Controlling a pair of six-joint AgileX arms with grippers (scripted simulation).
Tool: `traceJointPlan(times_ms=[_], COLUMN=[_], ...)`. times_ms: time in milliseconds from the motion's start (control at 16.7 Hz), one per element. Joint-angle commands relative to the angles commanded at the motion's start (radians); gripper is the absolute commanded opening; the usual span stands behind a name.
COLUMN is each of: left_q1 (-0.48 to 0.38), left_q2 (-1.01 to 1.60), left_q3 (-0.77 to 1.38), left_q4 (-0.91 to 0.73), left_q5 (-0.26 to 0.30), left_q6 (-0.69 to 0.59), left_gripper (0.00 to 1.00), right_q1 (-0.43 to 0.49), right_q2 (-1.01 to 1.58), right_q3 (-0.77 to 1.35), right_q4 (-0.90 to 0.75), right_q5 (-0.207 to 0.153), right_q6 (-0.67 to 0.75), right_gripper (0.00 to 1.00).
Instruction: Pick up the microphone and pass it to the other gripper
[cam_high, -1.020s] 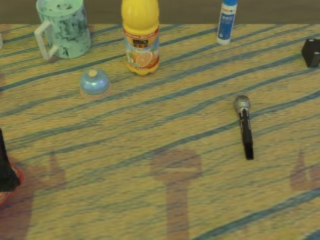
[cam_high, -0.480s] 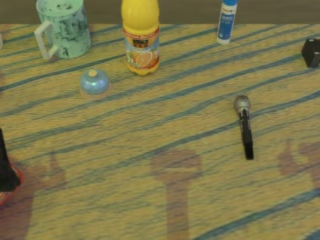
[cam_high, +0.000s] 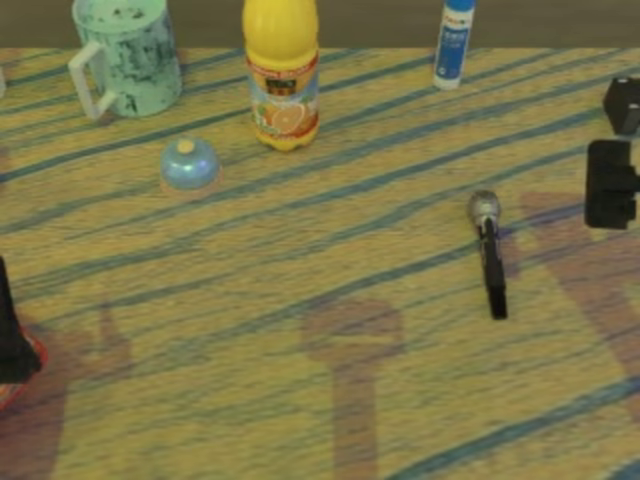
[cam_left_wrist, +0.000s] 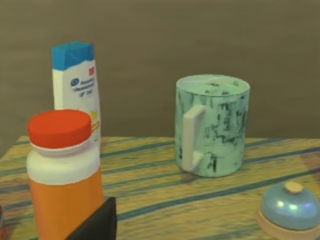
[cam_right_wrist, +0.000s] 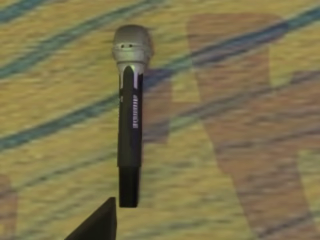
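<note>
The microphone (cam_high: 488, 255) lies flat on the table right of centre, silver mesh head toward the far edge, black handle toward the near edge. In the right wrist view the microphone (cam_right_wrist: 130, 120) lies alone, with nothing touching it. My right gripper (cam_high: 610, 185) hangs above the table's right edge, to the right of the microphone's head and apart from it. One of its black fingers (cam_right_wrist: 100, 225) shows beside the handle's end, with nothing against it. My left gripper (cam_high: 10, 345) is parked at the left edge, one finger (cam_left_wrist: 97, 225) showing.
A green mug (cam_high: 128, 55), an orange juice bottle (cam_high: 281, 75) and a blue-and-white tube (cam_high: 453, 40) stand along the far edge. A blue bell (cam_high: 189, 164) sits near the mug. A black box (cam_high: 622, 105) is at the far right. A red-capped orange bottle (cam_left_wrist: 62, 180) stands by the left gripper.
My right arm has come into the top view from the right edge, and its shadow has slid up toward the microphone. The microphone and the left arm have not moved.
</note>
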Motion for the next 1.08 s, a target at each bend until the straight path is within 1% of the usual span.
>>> traceJointPlan(times_ms=[240, 540, 780, 1080], left_q1=[0.0, 0.0, 0.0, 0.0], left_q2=[0.0, 0.0, 0.0, 0.0], left_q3=[0.0, 0.0, 0.0, 0.0], left_q4=[0.0, 0.0, 0.0, 0.0], left_q5=[0.0, 0.0, 0.0, 0.0], left_q6=[0.0, 0.0, 0.0, 0.0], left_gripper=[1.0, 1.0, 1.0, 1.0], right_q1=[0.078, 0.15, 0.176, 0.172], right_q2=[0.377, 0.722, 0.839, 0.841], right_q3=[0.286, 0.564, 0.67, 0.672], right_q4=[-0.195, -0.364, -0.421, -0.422], right_q5=[0.016, 0.03, 0.036, 0.035], right_q6=[0.082, 0.159, 0.187, 0.187], right_gripper=[1.0, 1.0, 1.0, 1.0])
